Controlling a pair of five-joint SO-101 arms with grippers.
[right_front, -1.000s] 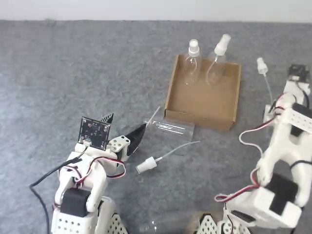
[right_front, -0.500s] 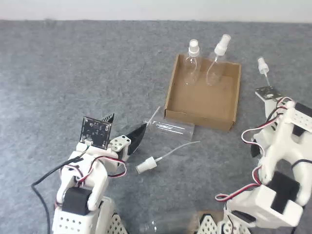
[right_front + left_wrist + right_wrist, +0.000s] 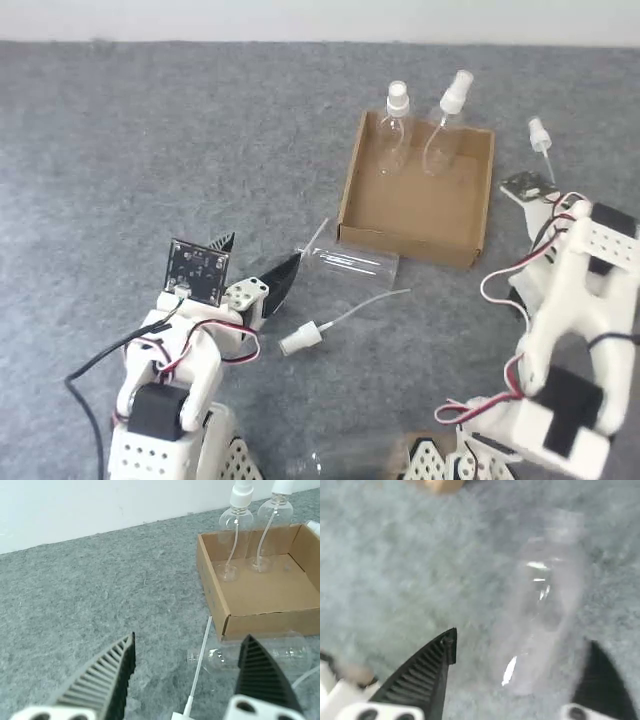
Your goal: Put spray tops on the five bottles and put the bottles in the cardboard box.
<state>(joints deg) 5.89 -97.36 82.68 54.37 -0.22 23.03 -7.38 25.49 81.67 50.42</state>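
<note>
Read the high view as a clock face with 12 at the far wall. The cardboard box (image 3: 412, 243) sits at about 1 o'clock on the grey felt (image 3: 140, 150). It is plain brown with its open side up. Against its far wall stand two clear bottles with white spray tops on, the left capped bottle (image 3: 395, 130) and the right capped bottle (image 3: 443, 135), just beside each other. At 2 o'clock, just outside the box's right wall, a third spray top (image 3: 538, 130) sticks up, and its thin tube runs down toward the right arm (image 3: 575, 290). I cannot tell whether a bottle stands under it.

Just beside the box's near wall, at 6 o'clock from it, the uncapped bottle (image 3: 350, 265) lies on its side with its neck toward the left gripper (image 3: 260, 252). That gripper's jaws are spread wide and hold nothing. A thin dip tube (image 3: 315, 235) lies between them, pointing at the box. A loose spray top (image 3: 303, 339) lies on the felt near the uncapped bottle, on its 6 o'clock side. The near-edge bottle (image 3: 345, 460), also clear, lies at 6 o'clock by the view's lower border.

In the right wrist view the right gripper (image 3: 520, 640) has its jaws gaping wide on either side of a blurred bottle (image 3: 545, 605) lying on the felt. I cannot tell whether they touch it.
</note>
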